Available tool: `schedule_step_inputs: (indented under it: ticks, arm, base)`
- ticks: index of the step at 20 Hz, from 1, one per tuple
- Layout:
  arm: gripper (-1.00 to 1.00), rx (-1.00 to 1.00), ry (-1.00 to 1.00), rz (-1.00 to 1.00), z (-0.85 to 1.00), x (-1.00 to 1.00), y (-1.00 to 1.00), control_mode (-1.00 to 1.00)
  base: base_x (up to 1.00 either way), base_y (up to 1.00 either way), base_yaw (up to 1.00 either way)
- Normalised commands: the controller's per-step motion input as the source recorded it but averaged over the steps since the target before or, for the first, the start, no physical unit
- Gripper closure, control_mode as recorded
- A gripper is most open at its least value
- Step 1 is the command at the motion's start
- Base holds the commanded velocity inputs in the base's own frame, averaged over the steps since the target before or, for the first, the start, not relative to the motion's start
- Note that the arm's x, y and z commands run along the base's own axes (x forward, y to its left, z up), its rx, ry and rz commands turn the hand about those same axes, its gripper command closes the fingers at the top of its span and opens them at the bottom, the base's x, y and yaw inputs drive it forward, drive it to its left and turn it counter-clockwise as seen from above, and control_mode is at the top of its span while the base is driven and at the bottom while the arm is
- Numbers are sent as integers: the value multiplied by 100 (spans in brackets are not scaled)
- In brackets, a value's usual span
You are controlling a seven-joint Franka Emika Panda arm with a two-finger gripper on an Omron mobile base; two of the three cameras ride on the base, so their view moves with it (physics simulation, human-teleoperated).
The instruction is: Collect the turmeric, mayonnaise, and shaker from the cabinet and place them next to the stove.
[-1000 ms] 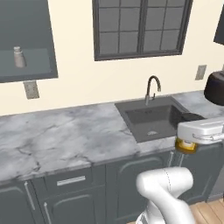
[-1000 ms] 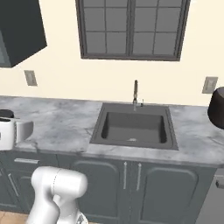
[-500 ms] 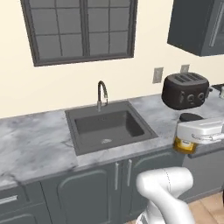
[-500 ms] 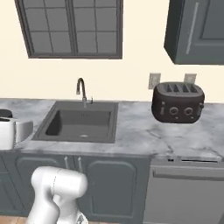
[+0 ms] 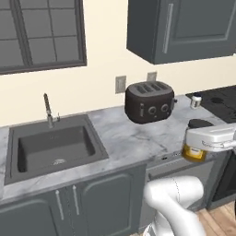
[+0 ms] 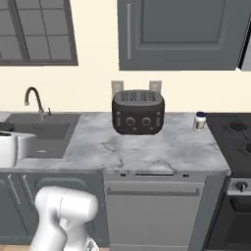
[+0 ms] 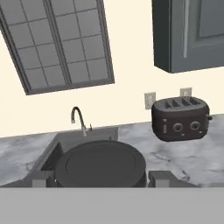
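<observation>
The gripper (image 5: 196, 146) is clamped on the turmeric (image 5: 194, 152), held out over the worktop (image 5: 133, 138) edge at 3 o'clock in the left base view. The mayonnaise (image 6: 199, 121) stands on the worktop just beside the stove (image 6: 234, 142), at 3 o'clock of the toaster (image 6: 138, 112).

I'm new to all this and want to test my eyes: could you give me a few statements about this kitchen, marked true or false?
1. The gripper holds a yellow jar with a dark lid. True.
2. The small white jar with a blue lid stands inside the sink. False: it stands on the counter beside the stove.
3. The toaster sits on the counter. True.
4. The wall cabinet above the toaster is open. False: its door is closed.
</observation>
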Motion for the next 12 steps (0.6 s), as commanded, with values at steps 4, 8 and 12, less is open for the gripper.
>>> schedule_step_inputs:
  ticks: [4, 8, 12]
  arm:
    - [100, 0, 0, 0, 0, 0, 0, 100]
    - [100, 0, 0, 0, 0, 0, 0, 100]
    - [100, 0, 0, 0, 0, 0, 0, 100]
  base:
    - [-3, -97, -9]
    - [-1, -89, -6]
    - [0, -80, -3]
